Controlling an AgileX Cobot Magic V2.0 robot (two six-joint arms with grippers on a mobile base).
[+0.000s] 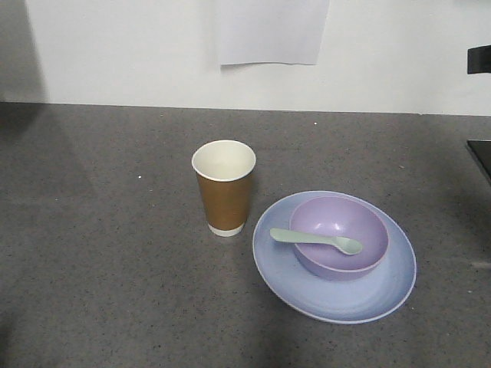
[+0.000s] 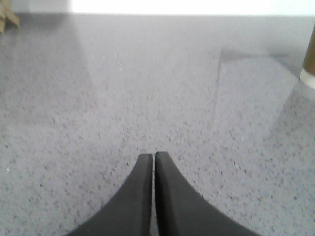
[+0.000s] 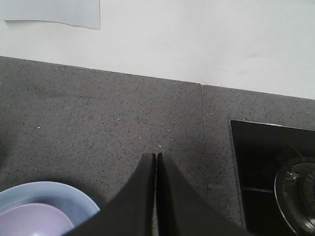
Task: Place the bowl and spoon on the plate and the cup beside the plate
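Both my fingers are clenched on nothing. Paper cup, centre-left, looks light and crushable, so I'd grip mid-wall, gently.

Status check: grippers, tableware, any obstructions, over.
Left gripper shut, empty. Right gripper shut, empty. Bowl with spoon on plate; cup beside. Nothing obstructing.

Speckled grey countertop meets a white wall bearing paper.

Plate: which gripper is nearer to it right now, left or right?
Right. The right gripper is shut just beyond the plate, whose rim sits at its lower left. The left gripper, also shut, sees only the cup at frame edge.
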